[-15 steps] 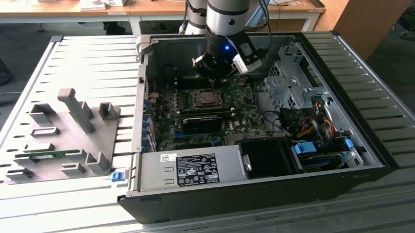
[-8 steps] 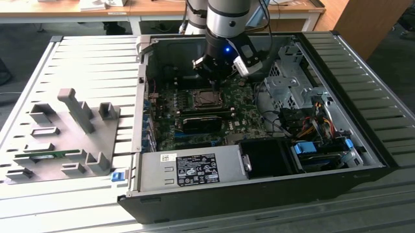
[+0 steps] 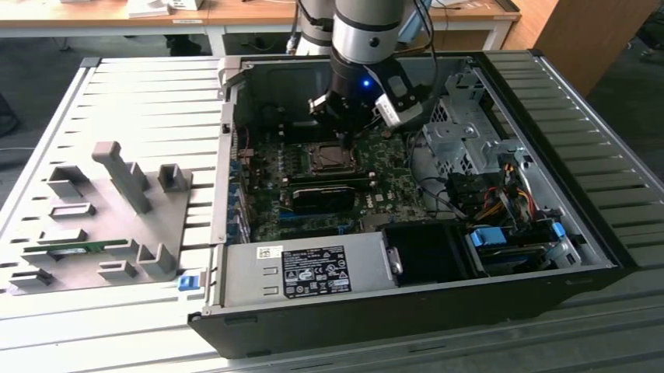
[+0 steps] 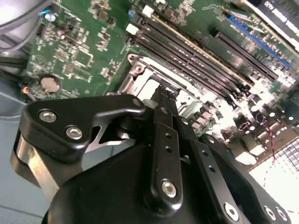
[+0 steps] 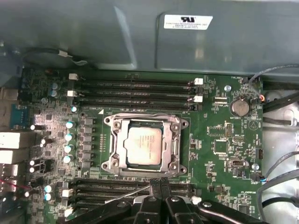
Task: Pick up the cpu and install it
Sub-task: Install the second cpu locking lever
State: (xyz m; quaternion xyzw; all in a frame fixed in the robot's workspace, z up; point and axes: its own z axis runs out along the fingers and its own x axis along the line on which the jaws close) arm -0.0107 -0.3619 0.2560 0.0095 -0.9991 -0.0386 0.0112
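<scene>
One cpu (image 5: 144, 145) sits flat in its socket frame (image 5: 108, 164) on the motherboard (image 5: 219, 140). Just above, at the socket's six o'clock edge in the first wrist view, the jaws (image 5: 159, 182) are pressed together, holding nothing; black linkages hide the socket's near side in the second wrist view. Around stands the computer case (image 3: 581, 233) on a slatted table (image 3: 135, 101).

Evenly bright on the pale slatted metal bench (image 3: 135, 93); dim inside the open black computer case (image 3: 581, 233); white glare beside the green motherboard (image 4: 280, 182).

Open computer case (image 3: 498, 70) beside a grey fixture board (image 3: 99, 225) on a slatted table (image 3: 145, 101)
</scene>
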